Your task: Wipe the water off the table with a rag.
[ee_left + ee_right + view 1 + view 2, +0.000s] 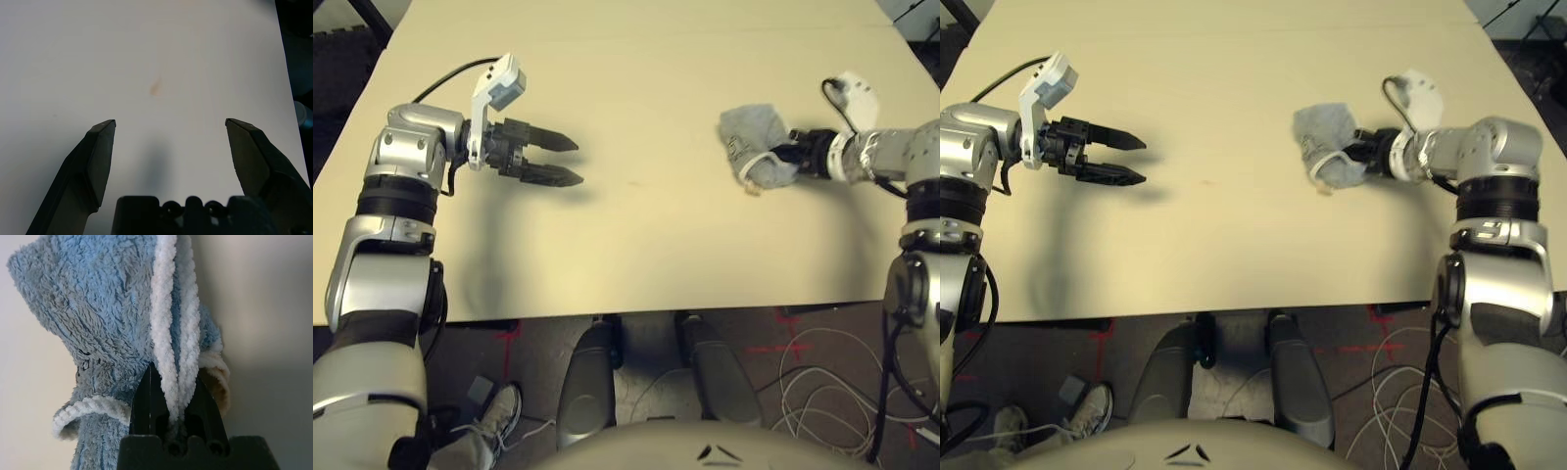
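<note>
The left pincer (570, 161) hovers with its fingers spread over the bare tabletop (636, 235). The right pincer (781, 157) grips the bunched rag (749, 145).

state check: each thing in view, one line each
Rag: bunched, pinched at its white edging by the right pincer, on the table.
Right pincer: shut on rag.
Left pincer: open, holding nothing, above the table.
Water: small tan spot, unwiped.
Table: otherwise bare.

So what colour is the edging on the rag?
White, against grey-blue terry; the rag and its edging show best in the right wrist view.
</note>
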